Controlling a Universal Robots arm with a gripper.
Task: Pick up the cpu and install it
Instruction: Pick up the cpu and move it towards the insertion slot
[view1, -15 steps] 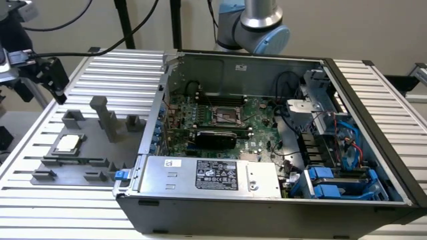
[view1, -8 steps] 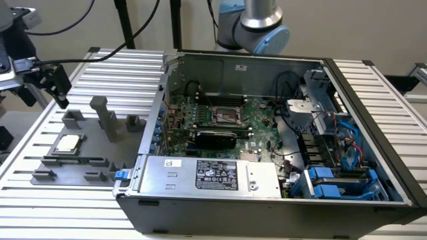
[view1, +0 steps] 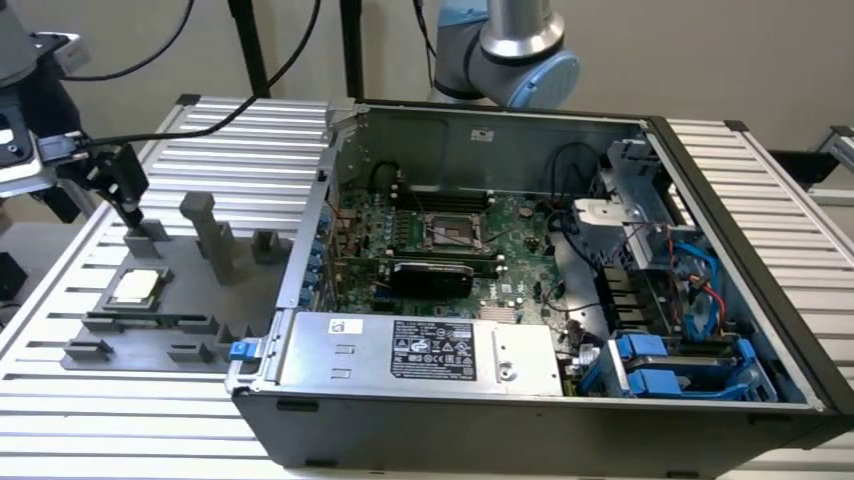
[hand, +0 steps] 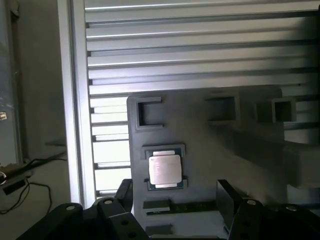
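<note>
The cpu (view1: 136, 288) (hand: 165, 170), a small square chip with a pale silvery top, lies flat in a recess of the grey fixture plate (view1: 200, 305) (hand: 210, 150) at the exterior view's left. My gripper (view1: 127, 212) (hand: 175, 200) hangs above the fixture, a little beyond the chip and apart from it. Its black fingers (hand: 125, 195) stand wide apart, open, with nothing between them. The dark metal-framed socket (view1: 454, 232) sits on the green motherboard (view1: 521, 235) inside the open computer case (view1: 534, 430).
Grey upright posts (view1: 214, 235) rise from the fixture close to the gripper. A silver box with a black label (view1: 414, 352) fills the case's near side, and blue drive bays (view1: 667, 370) its right corner. The slatted metal table (view1: 761, 190) carries everything. A robot arm's joint (view1: 514, 50) stands behind the case.
</note>
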